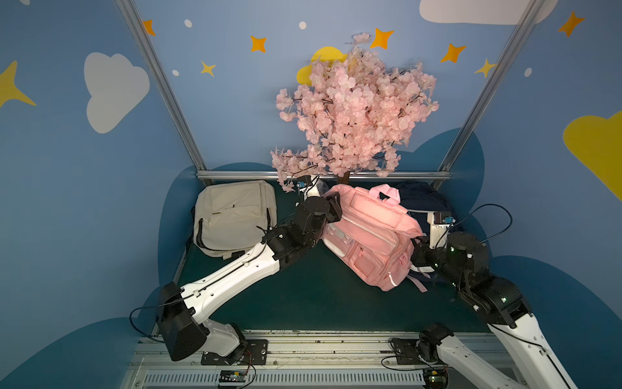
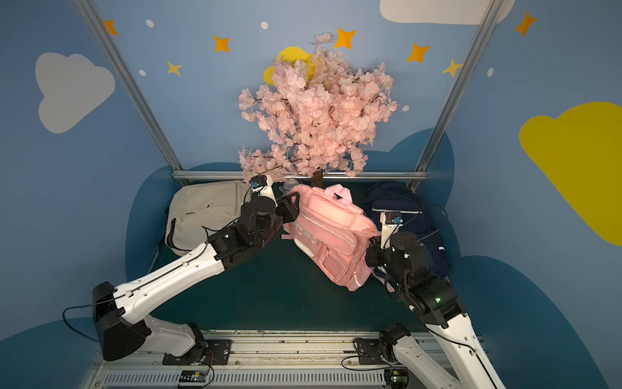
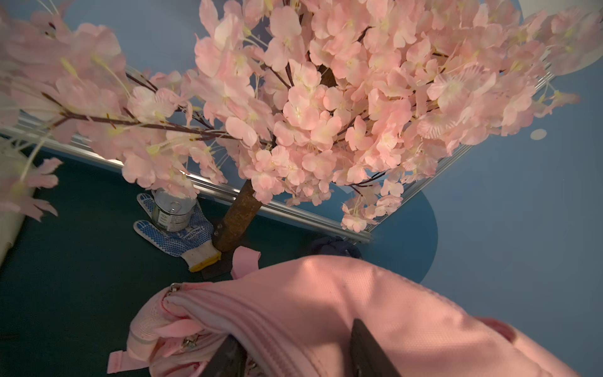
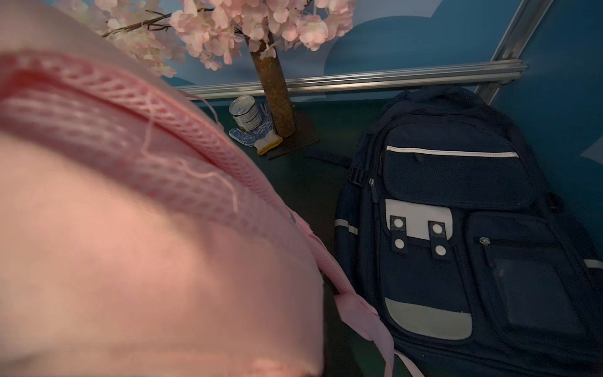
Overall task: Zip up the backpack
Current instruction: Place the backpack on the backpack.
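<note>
The pink backpack (image 1: 370, 235) lies tilted in the middle of the counter (image 1: 319, 296), between a beige backpack (image 1: 232, 215) and a navy backpack (image 4: 456, 228). The left fingers (image 3: 368, 352) stand apart around its zipper edge. The right fingers (image 1: 420, 249) are closed tight on its right edge.

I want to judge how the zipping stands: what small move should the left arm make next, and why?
Probably back the left gripper off the pink backpack. Its jaws stand open astride the closed zip seam, and the slider sits at the seam's end, so nothing seems left to pull there. The right gripper, shut, steadies the backpack's other edge.
</note>
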### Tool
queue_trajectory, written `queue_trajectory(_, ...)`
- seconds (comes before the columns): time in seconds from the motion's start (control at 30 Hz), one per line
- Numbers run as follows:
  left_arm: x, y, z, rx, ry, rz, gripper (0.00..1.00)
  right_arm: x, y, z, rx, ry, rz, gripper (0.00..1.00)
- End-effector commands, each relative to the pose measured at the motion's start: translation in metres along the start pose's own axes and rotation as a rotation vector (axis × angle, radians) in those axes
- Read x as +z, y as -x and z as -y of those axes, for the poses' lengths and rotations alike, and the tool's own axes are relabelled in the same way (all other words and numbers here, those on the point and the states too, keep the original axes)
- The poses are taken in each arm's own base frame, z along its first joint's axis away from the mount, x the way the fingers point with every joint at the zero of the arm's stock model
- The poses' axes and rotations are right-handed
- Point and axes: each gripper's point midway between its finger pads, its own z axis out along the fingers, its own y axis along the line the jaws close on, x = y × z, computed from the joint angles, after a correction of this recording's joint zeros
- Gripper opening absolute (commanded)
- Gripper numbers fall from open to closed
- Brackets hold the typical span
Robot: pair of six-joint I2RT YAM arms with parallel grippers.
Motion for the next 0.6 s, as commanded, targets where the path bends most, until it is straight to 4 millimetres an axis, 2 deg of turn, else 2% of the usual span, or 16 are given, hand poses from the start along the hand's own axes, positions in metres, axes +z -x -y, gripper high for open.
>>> queue_trajectory(0.0, 0.0, -0.034, -0.024, 0.098, 0.012, -0.127, 0.6, 0.006, -0.029, 0.025, 0.029, -0.063, -0.144, 0.0)
queue_trajectory(0.1, -0.005, -0.04, -0.032, 0.116, -0.017, -0.148, 0.65, 0.013, -0.027, 0.05, 0.088, -0.128, -0.165, 0.0)
queue_trajectory(0.33, -0.014, -0.069, -0.058, 0.19, -0.024, -0.214, 0.73, 0.017, -0.028, 0.106, 0.196, -0.337, -0.187, 0.0)
queue_trajectory(0.43, -0.007, -0.086, -0.07, 0.186, -0.038, -0.262, 0.75, 0.024, -0.031, 0.131, 0.236, -0.419, -0.198, 0.0)
queue_trajectory(0.57, 0.012, -0.114, -0.082, 0.174, -0.062, -0.335, 0.77, 0.05, -0.039, 0.158, 0.352, -0.438, -0.231, 0.0)
